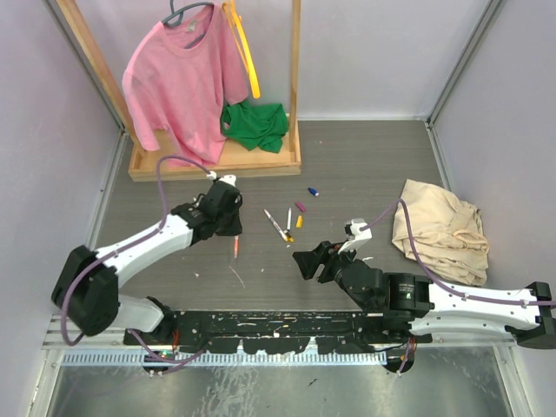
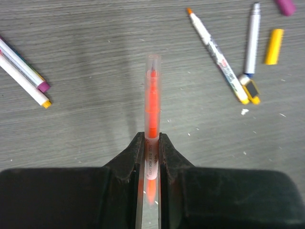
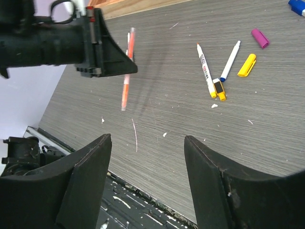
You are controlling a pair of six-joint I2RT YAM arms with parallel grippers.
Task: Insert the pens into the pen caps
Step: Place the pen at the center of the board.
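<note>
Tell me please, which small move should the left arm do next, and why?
Probably lower the left gripper and lay the orange pen on the table. The pen already seems to wear its clear cap, the gripper is shut on it, and the right gripper stands open and empty. A yellow cap lies loose.

White arms, purple cables, matte black grippers.

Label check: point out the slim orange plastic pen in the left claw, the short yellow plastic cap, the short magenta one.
slim orange plastic pen [image 2: 152,107]: left wrist view, orange barrel.
short yellow plastic cap [image 2: 274,46]: left wrist view, mid-side.
short magenta plastic cap [image 3: 260,38]: right wrist view, mid-side.
</note>
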